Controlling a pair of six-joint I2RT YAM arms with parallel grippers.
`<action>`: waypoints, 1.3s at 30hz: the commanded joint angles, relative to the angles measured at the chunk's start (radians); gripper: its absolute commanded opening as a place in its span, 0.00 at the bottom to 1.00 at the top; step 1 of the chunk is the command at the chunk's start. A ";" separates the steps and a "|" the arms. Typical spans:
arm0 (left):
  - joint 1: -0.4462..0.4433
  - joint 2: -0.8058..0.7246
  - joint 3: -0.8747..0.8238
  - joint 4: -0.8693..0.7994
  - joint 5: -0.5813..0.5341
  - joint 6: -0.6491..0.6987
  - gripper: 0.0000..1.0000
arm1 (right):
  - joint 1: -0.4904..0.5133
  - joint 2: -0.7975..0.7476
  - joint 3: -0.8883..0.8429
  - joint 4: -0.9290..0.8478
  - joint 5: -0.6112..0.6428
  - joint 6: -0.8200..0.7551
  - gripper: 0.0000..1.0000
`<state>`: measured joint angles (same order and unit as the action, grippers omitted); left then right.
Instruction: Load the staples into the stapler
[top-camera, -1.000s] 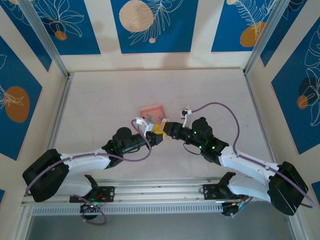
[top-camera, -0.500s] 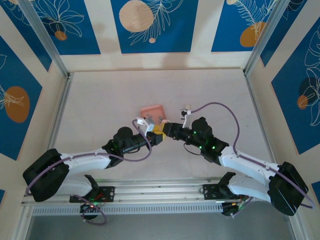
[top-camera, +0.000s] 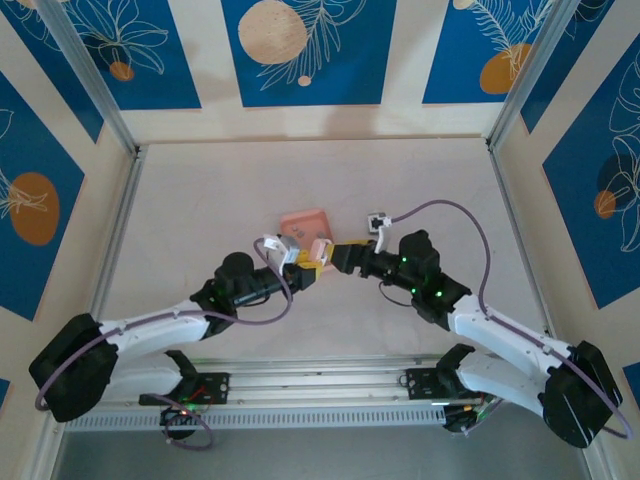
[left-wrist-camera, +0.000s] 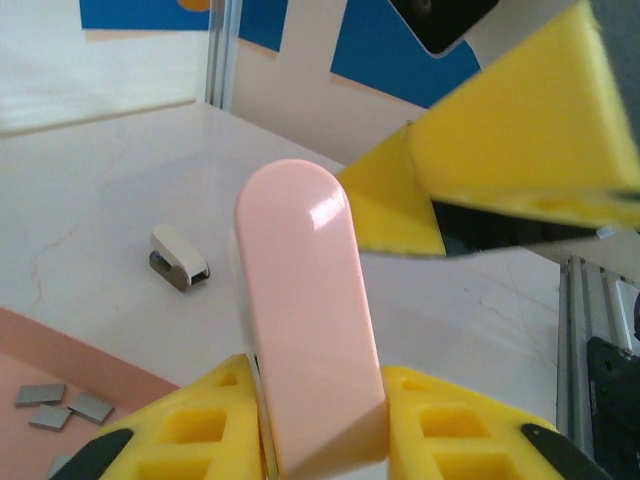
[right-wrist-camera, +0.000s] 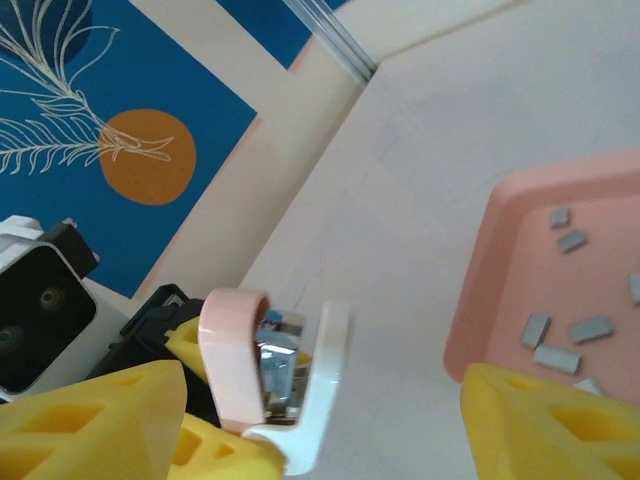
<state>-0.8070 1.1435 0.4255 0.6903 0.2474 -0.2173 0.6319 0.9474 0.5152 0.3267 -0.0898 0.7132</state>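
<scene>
Pink stapler (left-wrist-camera: 305, 310) is clamped in the left gripper (top-camera: 303, 266), pointing up the frame. The right gripper (top-camera: 342, 256), wide apart and empty, is nearer the staples (right-wrist-camera: 570, 335), which lie in the tray (right-wrist-camera: 480, 290) at the right of its view.

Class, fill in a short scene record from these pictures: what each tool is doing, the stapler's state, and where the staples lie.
left tool: shut on the pink-topped plastic stapler
right tool: open, close beside the stapler, holding nothing
stapler state: hinged open, pink top and white base apart, metal channel showing
staples: small grey metal staple strips lying loose in the salmon-pink rectangular tray
</scene>
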 joint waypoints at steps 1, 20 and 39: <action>0.017 -0.051 -0.025 0.010 0.118 0.125 0.01 | -0.107 -0.054 0.024 -0.026 -0.214 -0.175 0.73; 0.017 -0.148 0.033 -0.247 0.366 0.509 0.02 | -0.127 -0.088 0.184 -0.665 -0.529 -1.419 0.67; 0.018 -0.112 0.038 -0.213 0.451 0.506 0.01 | -0.054 0.096 0.273 -0.716 -0.628 -1.565 0.53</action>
<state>-0.7959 1.0245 0.4351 0.4416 0.6548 0.2718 0.5755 1.0367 0.7536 -0.3634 -0.6487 -0.8185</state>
